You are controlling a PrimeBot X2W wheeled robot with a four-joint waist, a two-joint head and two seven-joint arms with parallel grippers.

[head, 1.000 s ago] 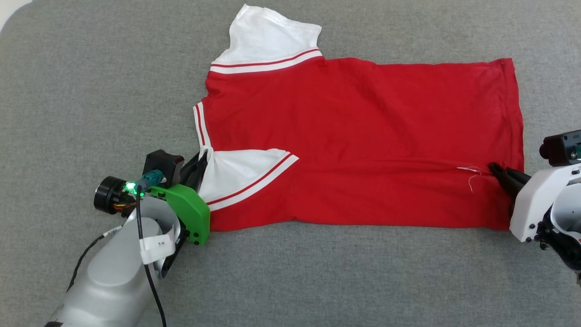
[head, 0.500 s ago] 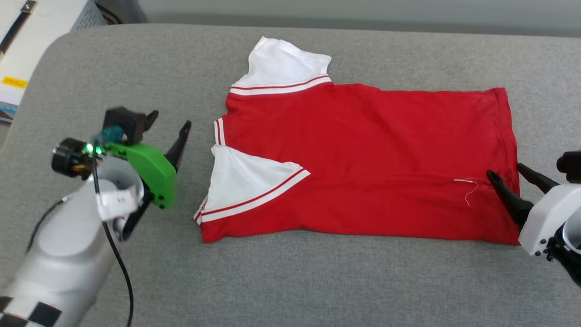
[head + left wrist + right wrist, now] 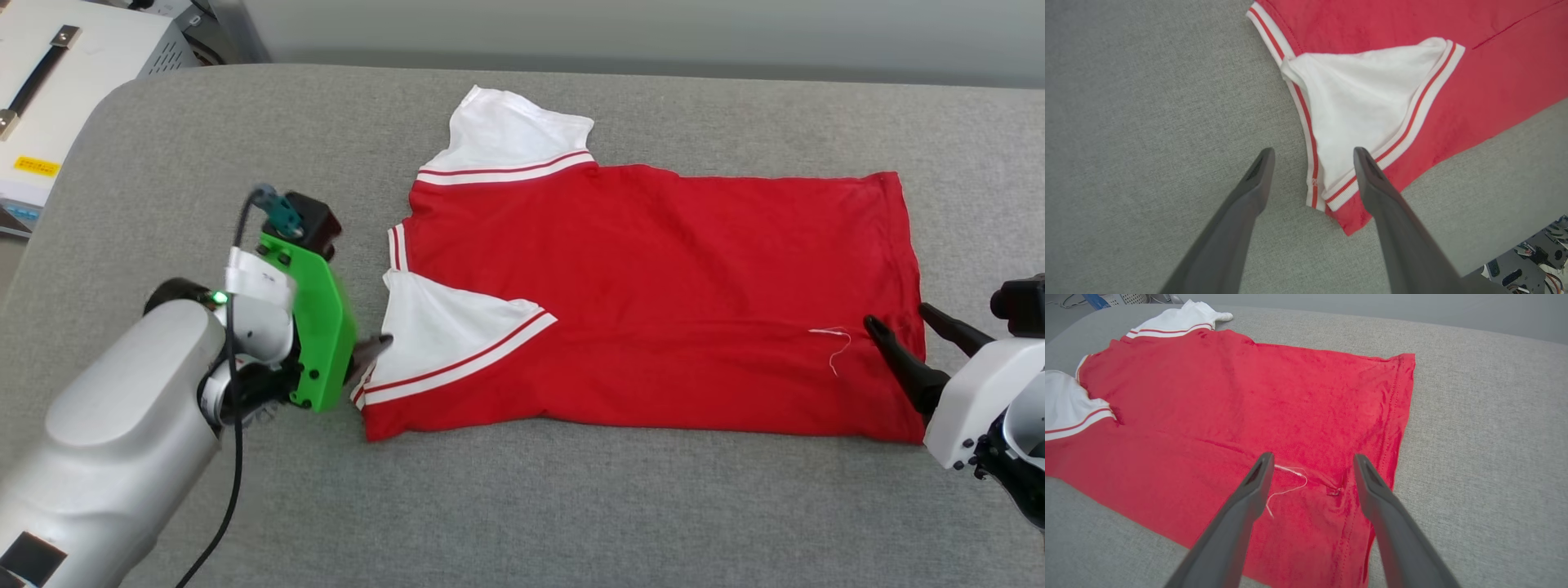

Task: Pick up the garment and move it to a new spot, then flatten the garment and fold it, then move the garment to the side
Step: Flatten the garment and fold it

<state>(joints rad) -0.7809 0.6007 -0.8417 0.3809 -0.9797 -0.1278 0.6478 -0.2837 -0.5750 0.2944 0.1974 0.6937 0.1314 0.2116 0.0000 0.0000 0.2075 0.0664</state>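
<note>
I have the garment (image 3: 653,310) lying flat on the grey padded surface (image 3: 571,506), roughly in the middle of it, collar end to the left and hem (image 3: 902,269) to the right; its plain red cloth faces up, and the near long edge looks folded over onto the body, with a crease running left to right; the far sleeve (image 3: 510,131) sticks out white past the far edge with its red-and-white trim showing, while the near sleeve (image 3: 441,327) lies turned in on top of the red body. The left gripper (image 3: 1313,152) sits at the near left corner of the shirt, jaws well apart with nothing between them but the striped trim edge below; in the wrist view one finger is over bare grey surface and the other over the red edge just beside the sleeve trim; I cannot tell from here whether the tips touch the cloth. The green bracket (image 3: 318,327) on that wrist stands just left of the shirt. The right gripper (image 3: 896,315) is at the near right corner by the hem, jaws likewise spread and gripping nothing; a loose white thread (image 3: 833,347) lies on the red cloth just left of its left finger. A white box with a black handle (image 3: 73,73) sits beyond the far left corner of the surface.
</note>
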